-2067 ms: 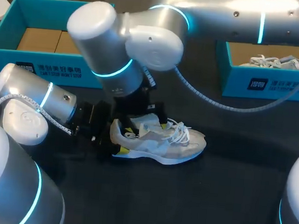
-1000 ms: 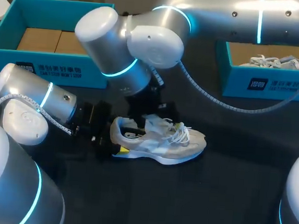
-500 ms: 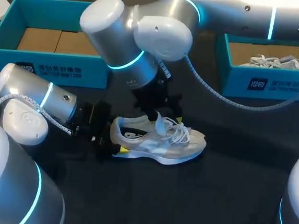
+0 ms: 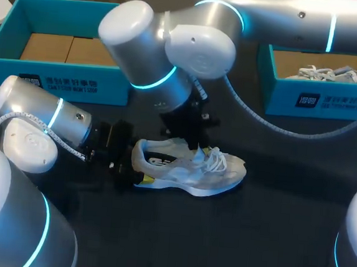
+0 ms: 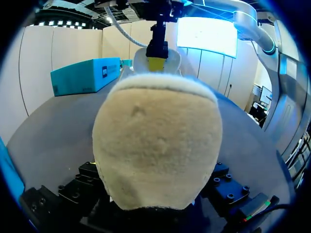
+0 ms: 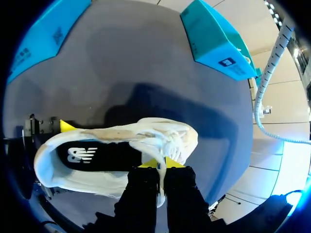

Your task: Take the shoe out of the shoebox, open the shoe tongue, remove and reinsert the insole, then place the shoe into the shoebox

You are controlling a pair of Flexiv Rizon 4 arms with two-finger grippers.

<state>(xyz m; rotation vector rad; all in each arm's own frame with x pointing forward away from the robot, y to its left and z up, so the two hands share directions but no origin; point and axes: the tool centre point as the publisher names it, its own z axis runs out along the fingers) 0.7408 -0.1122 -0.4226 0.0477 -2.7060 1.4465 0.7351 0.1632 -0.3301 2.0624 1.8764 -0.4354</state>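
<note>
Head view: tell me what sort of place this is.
Probably a robot test bench for shoe handling: a dark table, an open teal shoebox, a second shoebox holding a shoe, and a white sneaker on the table.

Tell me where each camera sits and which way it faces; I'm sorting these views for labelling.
Head view: above and behind, looking down on the table; left arm and right arm show, left gripper at the heel of the shoe.
Left wrist view: on the left arm, facing the heel up close; its gripper's black base shows.
Right wrist view: on the right arm, looking down; right gripper pinches the tongue.
Shared: all three see the shoe.
</note>
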